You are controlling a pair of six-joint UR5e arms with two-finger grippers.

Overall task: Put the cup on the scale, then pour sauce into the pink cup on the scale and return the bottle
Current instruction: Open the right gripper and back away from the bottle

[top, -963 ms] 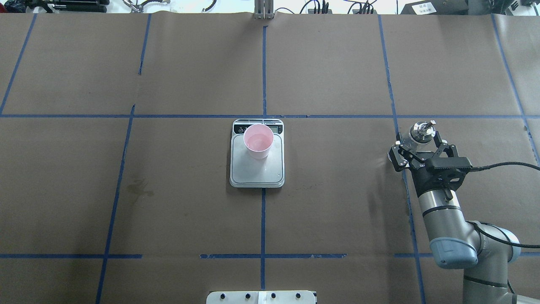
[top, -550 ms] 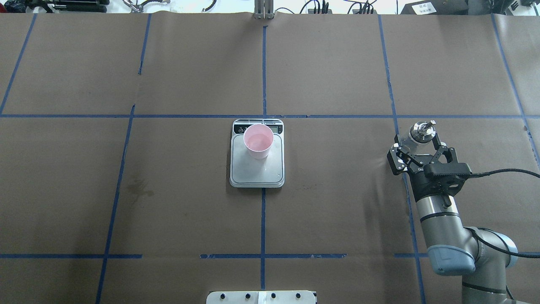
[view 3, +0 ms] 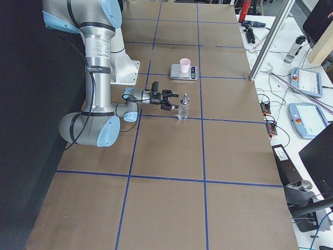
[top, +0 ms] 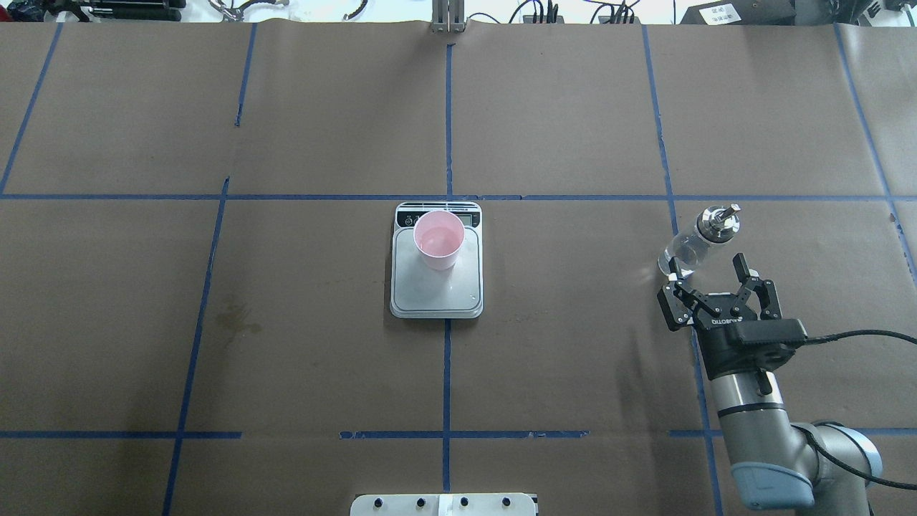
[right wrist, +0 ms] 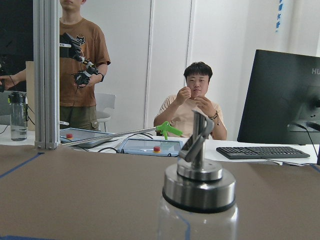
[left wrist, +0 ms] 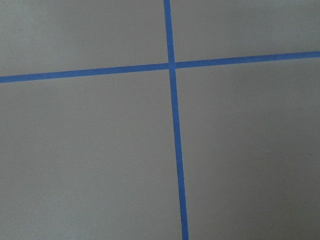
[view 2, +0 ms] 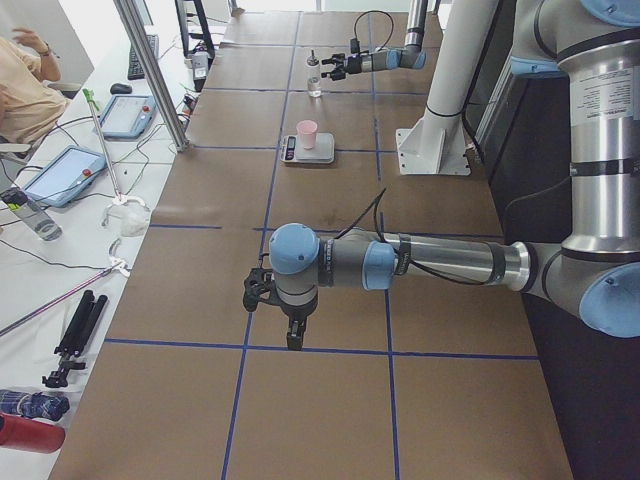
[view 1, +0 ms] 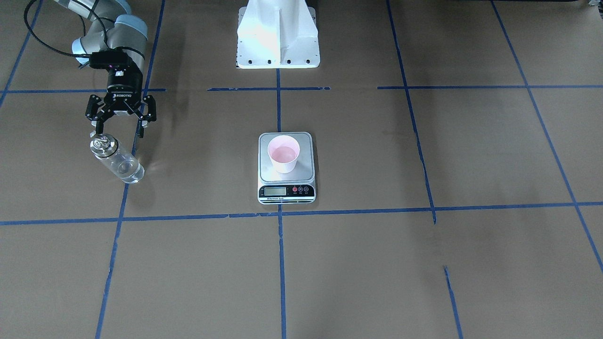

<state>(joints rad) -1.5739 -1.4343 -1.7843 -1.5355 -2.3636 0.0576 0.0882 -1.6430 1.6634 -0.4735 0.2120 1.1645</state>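
Loads of open room here. Brown paper-covered table (top: 573, 344) gridded with blue tape lines (top: 446, 373), and a wide stretch of bare paper between the scale (top: 437, 290) in the middle and the bottle (top: 693, 242) off on the robot's right side. Both well in from every table edge. Cables (top: 544, 13) and clutter along the far edge, white robot base (view 1: 278, 37) at the near one.

Right gripper (top: 704, 264) low over the table, fingers spread wide, gripping nothing. Bottle upright just past the fingertips, right beside a tape line, not clamped. Possible contact of one fingertip with its base, hard to judge from overhead. In the right wrist view, silver pourer cap (right wrist: 199, 175) right of centre in the lower half, with people (right wrist: 80, 60), a monitor (right wrist: 280, 100) and a keyboard (right wrist: 262, 152) beyond the far edge.

Containers: clear sauce (view 1: 126, 168) down in the bottle's glass, level hard to read. Pink cup (top: 438, 239) upright on the scale's platform, a bit toward the display end, well inside the platform's rim. Slight sheen at the bottom of it, can't tell how much liquid, if any.

Left gripper (view 2: 290, 325) only in the side view, hanging over bare paper well apart from everything, can't tell whether spread or closed. Left wrist view: just a tape crossing (left wrist: 171, 65).
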